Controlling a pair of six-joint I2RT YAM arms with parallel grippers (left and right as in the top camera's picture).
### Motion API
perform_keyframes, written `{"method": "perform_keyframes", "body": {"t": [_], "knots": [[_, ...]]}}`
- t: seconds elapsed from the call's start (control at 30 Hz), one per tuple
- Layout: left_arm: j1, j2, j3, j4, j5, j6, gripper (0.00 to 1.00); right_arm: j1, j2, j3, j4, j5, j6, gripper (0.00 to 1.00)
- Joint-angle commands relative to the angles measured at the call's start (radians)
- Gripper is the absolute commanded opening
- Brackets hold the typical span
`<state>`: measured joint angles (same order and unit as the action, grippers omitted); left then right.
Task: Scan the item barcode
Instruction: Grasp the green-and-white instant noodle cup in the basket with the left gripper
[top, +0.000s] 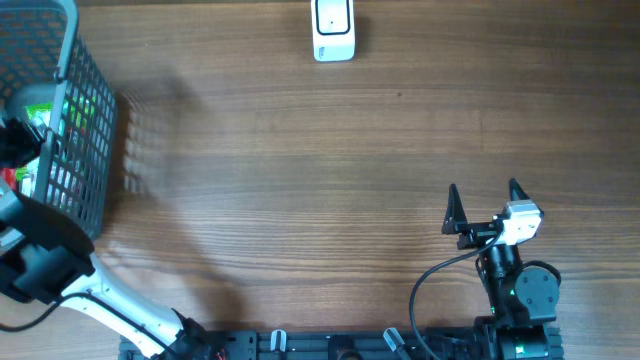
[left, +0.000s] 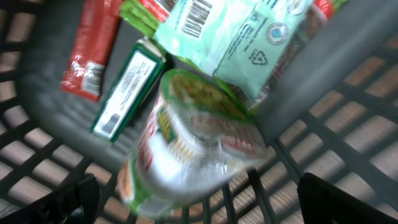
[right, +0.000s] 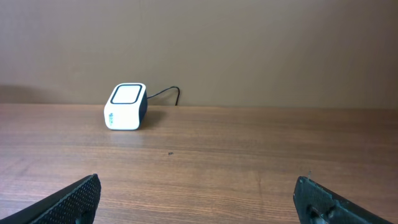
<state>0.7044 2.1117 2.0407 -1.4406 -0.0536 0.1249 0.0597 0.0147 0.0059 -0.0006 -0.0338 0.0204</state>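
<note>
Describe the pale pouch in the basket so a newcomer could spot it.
Start at the grey mesh basket at the table's left edge. Inside, next to the green-rimmed tub, lies the mint pouch. Unlike the red packet and dark green box nearby, it is pale, soft and carries a recycling triangle.

Basket (top: 95, 130) at left edge of table (top: 300, 180), packets (left: 230, 37) and carton (left: 127, 87) inside it, scanner (top: 333, 30) far centre, right gripper (top: 483, 186) front right.
</note>
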Motion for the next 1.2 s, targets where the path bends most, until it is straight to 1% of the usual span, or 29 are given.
{"method": "perform_keyframes", "body": {"t": [0.0, 0.2, 0.33, 0.47, 0.57, 0.77, 0.9, 0.93, 1.07, 1.17], "knots": [[0.005, 0.036, -0.051, 0.044, 0.018, 0.071, 1.0, -0.006, -0.007, -0.001, 0.003, -0.013, -0.014, 1.0], [0.006, 0.037, -0.108, 0.112, 0.02, 0.154, 1.0, -0.006, -0.007, -0.001, 0.003, -0.013, -0.014, 1.0], [0.005, 0.037, -0.183, 0.154, 0.021, 0.22, 1.0, -0.006, -0.007, -0.001, 0.003, -0.013, -0.013, 1.0], [0.006, 0.037, -0.225, 0.177, 0.072, 0.311, 1.0, -0.006, -0.007, -0.001, 0.003, -0.013, -0.014, 1.0], [0.006, 0.037, -0.225, 0.196, 0.099, 0.343, 1.0, -0.006, -0.007, -0.001, 0.003, -0.013, -0.014, 1.0], [0.007, 0.037, -0.225, 0.218, 0.089, 0.343, 1.0, -0.006, -0.007, -0.001, 0.003, -0.013, -0.014, 1.0], [0.007, 0.037, -0.21, 0.225, -0.021, 0.338, 1.0, -0.006, -0.007, -0.001, 0.003, -0.013, -0.014, 0.99], [0.007, 0.036, -0.201, 0.225, -0.027, 0.335, 1.0, -0.006, -0.007, -0.001, 0.003, -0.013, -0.014, 1.0], [0.008, 0.031, -0.121, 0.225, -0.031, 0.261, 1.0, -0.006, -0.007, -0.001, 0.003, -0.013, -0.014, 1.0], [0.007, 0.017, -0.014, 0.211, -0.042, 0.189, 1.0, -0.006, -0.007, -0.001, 0.003, -0.013, -0.014, 1.0]]}}
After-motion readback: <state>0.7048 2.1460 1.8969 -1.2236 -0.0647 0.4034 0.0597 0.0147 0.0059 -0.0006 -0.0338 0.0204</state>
